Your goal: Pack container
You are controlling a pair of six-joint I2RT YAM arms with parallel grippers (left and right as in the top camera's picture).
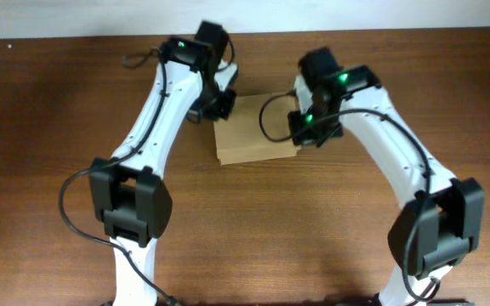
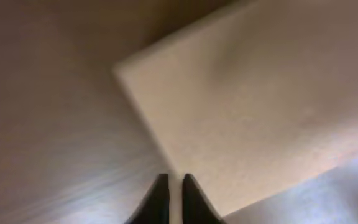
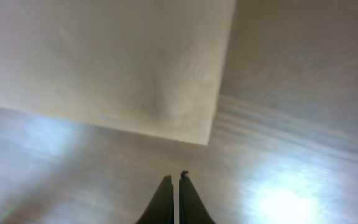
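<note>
The container (image 1: 249, 132) is a plain tan cardboard box lying flat with its lid closed, in the middle of the far half of the wooden table. It fills the upper right of the left wrist view (image 2: 260, 99) and the upper left of the right wrist view (image 3: 104, 56). My left gripper (image 2: 171, 180) is shut and empty, its tips at the box's left edge. My right gripper (image 3: 174, 180) is shut and empty, over bare table just off the box's right corner.
The brown wooden table (image 1: 58, 102) runs to a pale wall at the far edge. Both arms reach in from the near side and their wrists flank the box. No tape rolls or other items show.
</note>
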